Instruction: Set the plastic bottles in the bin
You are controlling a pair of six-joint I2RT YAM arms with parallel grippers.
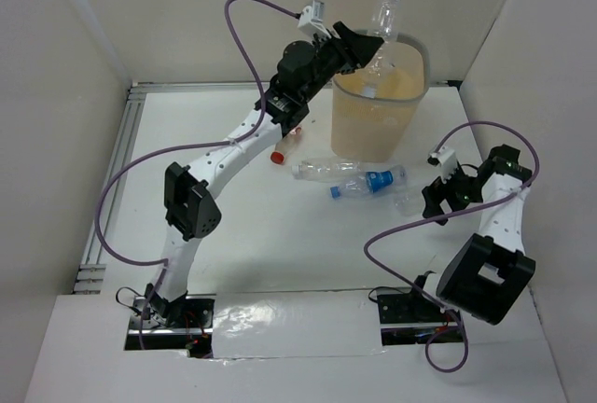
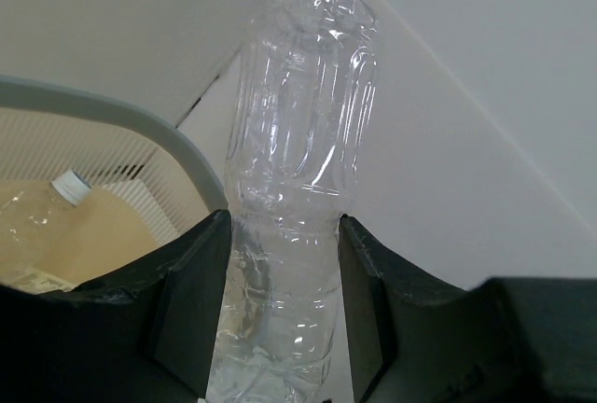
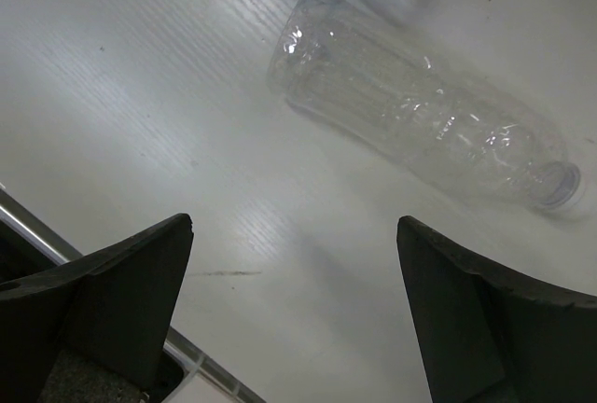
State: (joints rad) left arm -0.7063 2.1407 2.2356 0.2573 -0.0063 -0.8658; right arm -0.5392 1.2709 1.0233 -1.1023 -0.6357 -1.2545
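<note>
Table [image 1: 261, 235]: white, with white walls around it.
Bin [image 1: 378, 114]: upright at the back, right of middle.
Left gripper [image 1: 366, 48]: clamped on a clear bottle [image 1: 384, 13] at the bin's rim.
Held bottle's long axis: near upright, free end pointing up.
Right gripper [image 1: 448, 196]: jaws wide apart, empty, over the table.
Loose bottles [image 1: 322, 171]: lying flat before the bin, long axes roughly left-right.
</note>
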